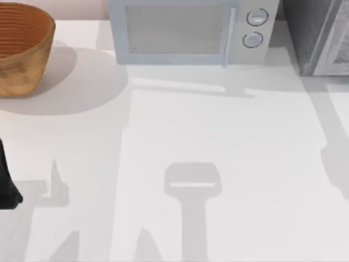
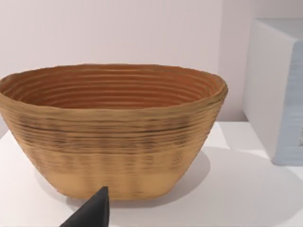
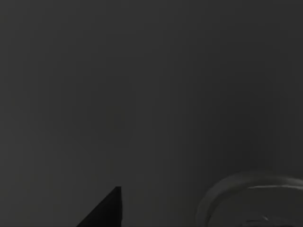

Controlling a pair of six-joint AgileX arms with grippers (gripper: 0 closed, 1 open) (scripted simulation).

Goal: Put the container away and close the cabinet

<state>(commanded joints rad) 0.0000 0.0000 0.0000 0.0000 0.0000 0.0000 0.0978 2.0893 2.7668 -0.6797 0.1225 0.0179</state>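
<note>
Two arms: left arm [image 1: 7,183] parked at frame's left edge, finger state unclear. Right wrist view dark. Cabinet [image 1: 316,35] upper right of frame; closing likely remains.

Top and left wrist views share basket [image 1: 22,49]

A white bench [image 1: 229,142] spreads across the top view, crossed by soft grey shadows. At its far left stands a woven brown basket [image 1: 22,49], casting a round shadow to its right. A white microwave [image 1: 191,33] with 2 round knobs [image 1: 257,17] stands at the far edge, near the middle. Behind the basket, in the left wrist view, rises a plain pale pinkish wall [image 2: 118,33]. The right wrist view is dark.
</note>
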